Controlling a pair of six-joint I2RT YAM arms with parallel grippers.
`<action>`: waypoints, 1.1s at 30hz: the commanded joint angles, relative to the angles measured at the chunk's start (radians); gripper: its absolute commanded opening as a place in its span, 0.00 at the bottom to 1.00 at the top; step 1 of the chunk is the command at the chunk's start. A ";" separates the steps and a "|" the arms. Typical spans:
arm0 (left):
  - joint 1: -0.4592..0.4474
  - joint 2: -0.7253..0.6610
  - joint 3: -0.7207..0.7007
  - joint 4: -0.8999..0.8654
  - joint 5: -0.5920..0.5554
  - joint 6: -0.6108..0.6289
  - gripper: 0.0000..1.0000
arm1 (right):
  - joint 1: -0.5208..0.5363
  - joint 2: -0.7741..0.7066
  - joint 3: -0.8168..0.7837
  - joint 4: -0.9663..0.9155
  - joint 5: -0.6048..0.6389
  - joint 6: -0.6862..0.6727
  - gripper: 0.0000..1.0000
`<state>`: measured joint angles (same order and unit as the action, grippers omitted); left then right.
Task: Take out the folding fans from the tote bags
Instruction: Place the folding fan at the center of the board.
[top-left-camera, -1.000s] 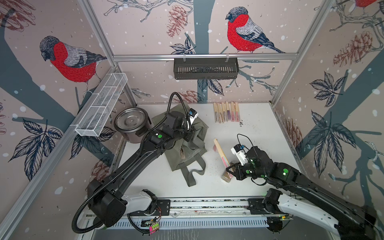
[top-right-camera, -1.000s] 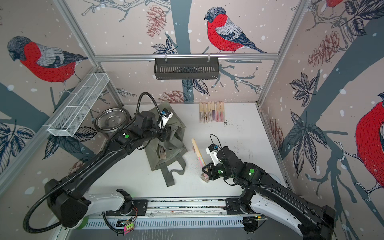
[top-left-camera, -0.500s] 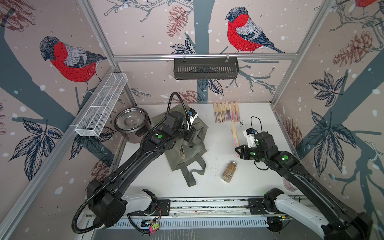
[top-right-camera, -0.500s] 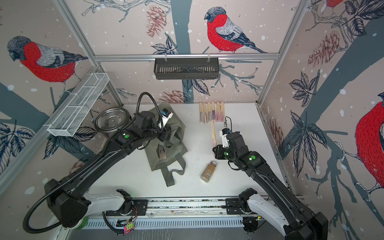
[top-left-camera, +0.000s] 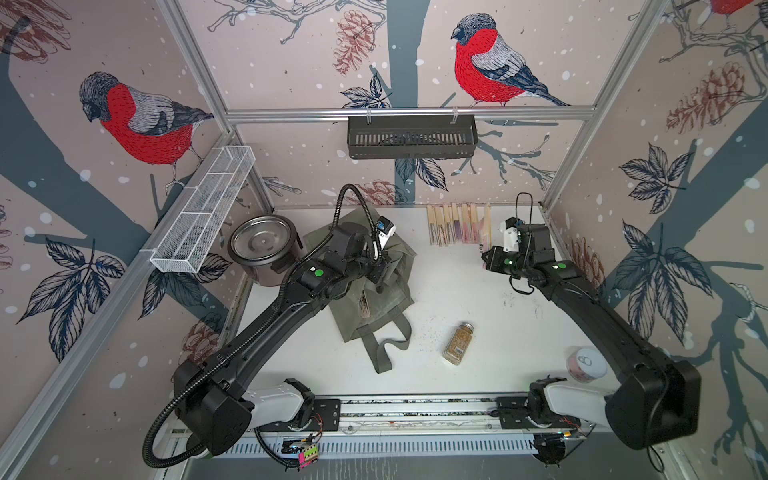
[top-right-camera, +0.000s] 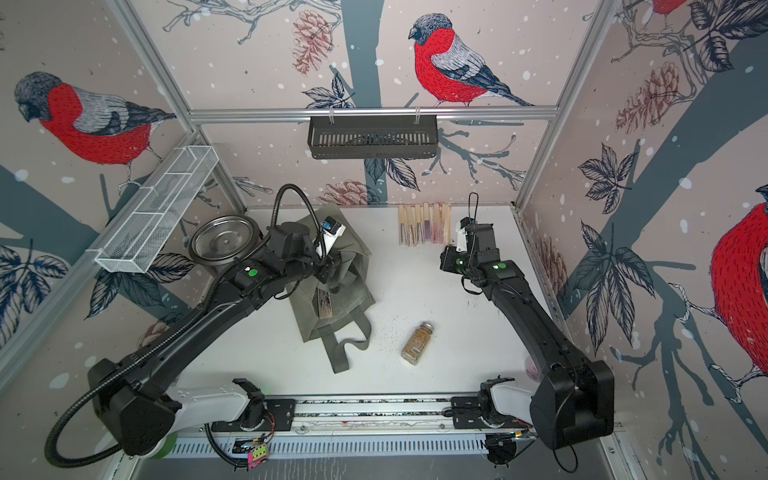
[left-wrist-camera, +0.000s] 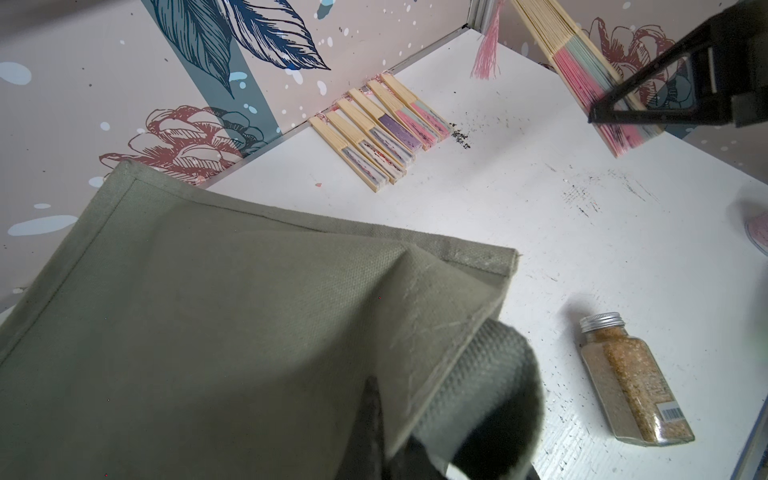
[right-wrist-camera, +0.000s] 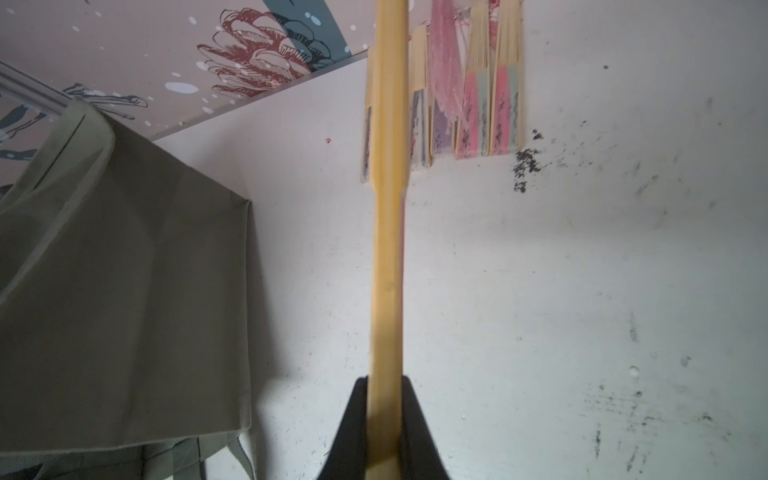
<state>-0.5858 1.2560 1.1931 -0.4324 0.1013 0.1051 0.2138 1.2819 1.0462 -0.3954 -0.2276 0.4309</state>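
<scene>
Scuffed white tabletop (top-left-camera: 478, 291), bird-print walls (top-left-camera: 291, 62); L gripper (top-left-camera: 379, 277) tight on tote bag (left-wrist-camera: 208, 311), R gripper (right-wrist-camera: 384, 390) tight on fan (right-wrist-camera: 388, 249)

Whole scene is viewed from high at the front in both top views, tilted down twd the back wall (top-left-camera: 291, 62); framing nearly identical, slightly offset sideways. Left wrist cam is set close over the bag (left-wrist-camera: 187, 332), aimed across the worktop (left-wrist-camera: 540, 232) at the fan row (left-wrist-camera: 380, 124). Right wrist cam is sighted along the held fan (right-wrist-camera: 386, 270), low over the worktop. Bag and fan row are shared by both wrist views.
</scene>
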 joint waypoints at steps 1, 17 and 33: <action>-0.002 -0.008 0.003 0.041 0.006 0.004 0.00 | -0.034 0.073 0.055 0.047 0.054 -0.043 0.07; -0.001 -0.013 -0.001 0.047 0.006 0.005 0.00 | -0.229 0.567 0.435 0.026 0.013 -0.078 0.07; -0.001 -0.008 -0.002 0.046 0.006 0.005 0.00 | -0.257 1.066 0.988 -0.158 0.013 -0.144 0.08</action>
<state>-0.5858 1.2522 1.1904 -0.4313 0.1040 0.1051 -0.0406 2.2963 1.9545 -0.4862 -0.1944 0.3286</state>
